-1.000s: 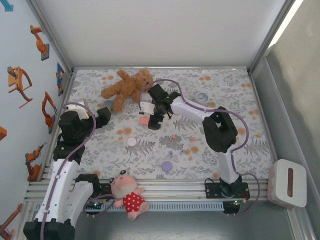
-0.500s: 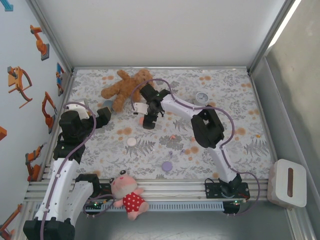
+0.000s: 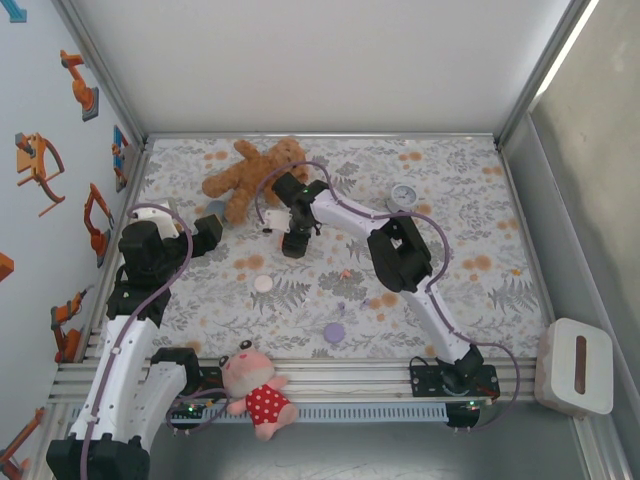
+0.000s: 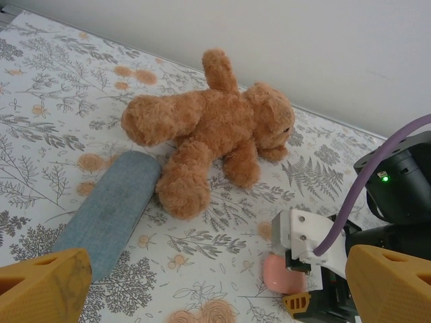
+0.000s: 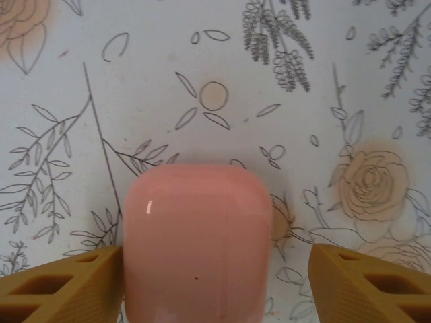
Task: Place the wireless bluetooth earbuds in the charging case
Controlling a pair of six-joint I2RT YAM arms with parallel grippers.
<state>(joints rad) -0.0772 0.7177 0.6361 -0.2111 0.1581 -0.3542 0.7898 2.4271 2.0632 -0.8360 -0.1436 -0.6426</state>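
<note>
A pink charging case lies on the flowered cloth between the fingers of my right gripper. The left finger sits against its side and the right finger stands well clear, so the gripper is open around it. In the left wrist view the same case pokes out under that gripper. From above, the right gripper covers the case. A tiny pink earbud and a purple one lie loose on the cloth. My left gripper is open and empty at the left.
A brown teddy bear lies at the back with a blue-grey case beside it. A purple round case, a pale round case and a small dial are scattered about. A pink doll sits at the front rail.
My right arm has swung left and come down over the pink case, and its jaws have narrowed around it. The left arm has not moved.
</note>
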